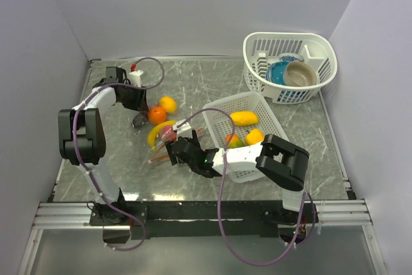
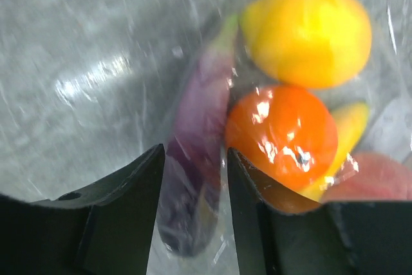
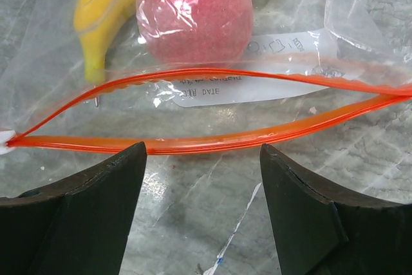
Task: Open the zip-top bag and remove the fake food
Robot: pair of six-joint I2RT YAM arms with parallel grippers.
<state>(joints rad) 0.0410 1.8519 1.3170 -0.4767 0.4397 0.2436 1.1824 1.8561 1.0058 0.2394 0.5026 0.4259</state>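
here, zip-top bag (image 3: pixel 257 88) agape (fake food (image 3: pixel 193 14) inside) beside spread right gripper (image 3: pixel 203 159)

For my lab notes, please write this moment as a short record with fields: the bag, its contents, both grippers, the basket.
bag: zip-top bag, mouth open, zip strip parted
inside bag: pink fruit, banana, orange, yellow fruit, purple vegetable
left gripper: open, jaws either side of the purple vegetable
right gripper: open, close before the zip strip
white basket: holds yellow fake food
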